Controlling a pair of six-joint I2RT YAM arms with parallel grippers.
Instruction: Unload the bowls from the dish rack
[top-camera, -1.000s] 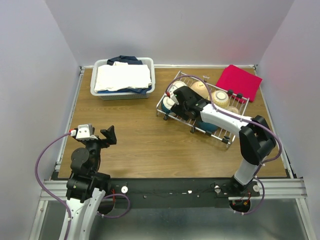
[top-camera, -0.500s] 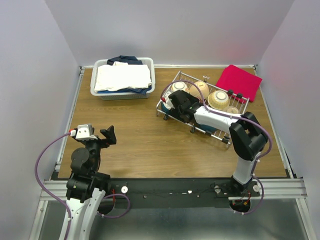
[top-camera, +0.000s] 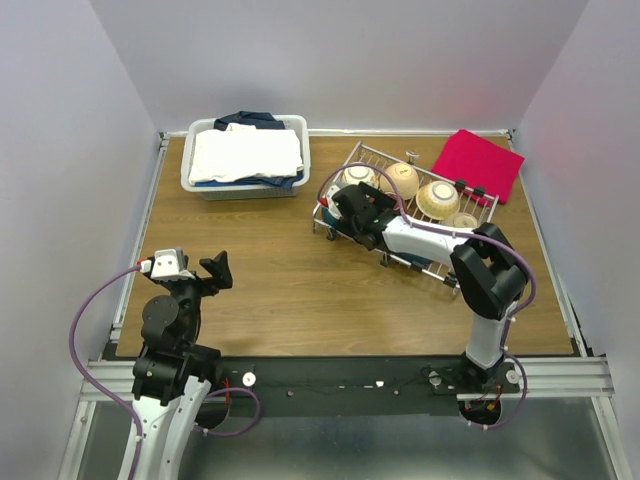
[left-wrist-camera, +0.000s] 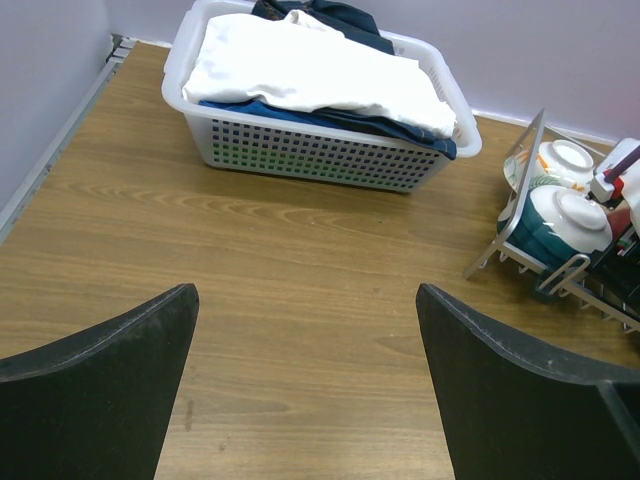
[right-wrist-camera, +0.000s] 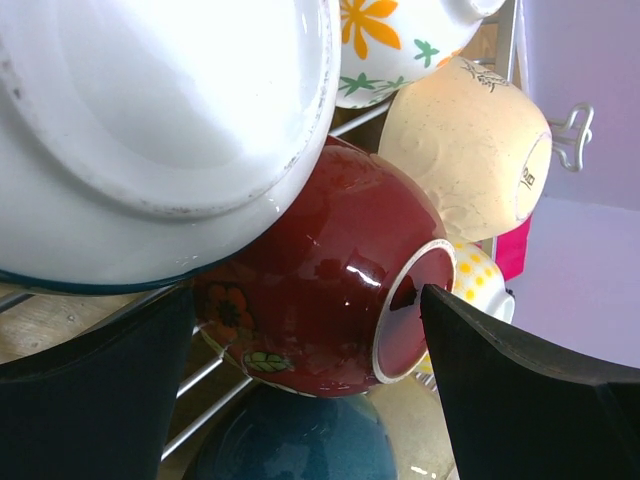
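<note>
The dish rack (top-camera: 478, 243) stands at the back right of the table, holding several bowls on their sides. In the top view, cream bowls (top-camera: 438, 198) lie in its far half. My right gripper (top-camera: 343, 205) reaches into the rack's left end, open. In the right wrist view its jaws stand on either side of a red floral bowl (right-wrist-camera: 320, 270), beside a white-based bowl (right-wrist-camera: 170, 110) and above a teal bowl (right-wrist-camera: 290, 440). A cream bowl (right-wrist-camera: 465, 155) lies behind. My left gripper (top-camera: 217, 270) hovers open over bare wood at the near left, with nothing between its fingers (left-wrist-camera: 100, 370).
A white plastic bin (top-camera: 196, 178) of folded cloth sits at the back left, also seen in the left wrist view as the bin (left-wrist-camera: 320, 155). A red cloth (top-camera: 478, 165) lies at the back right corner. The left wrist view shows the rack's end (left-wrist-camera: 520, 195) with a white floral bowl and a teal bowl (left-wrist-camera: 568, 215).
My right gripper has moved slightly lower at the rack's left end. The left arm has not moved.
</note>
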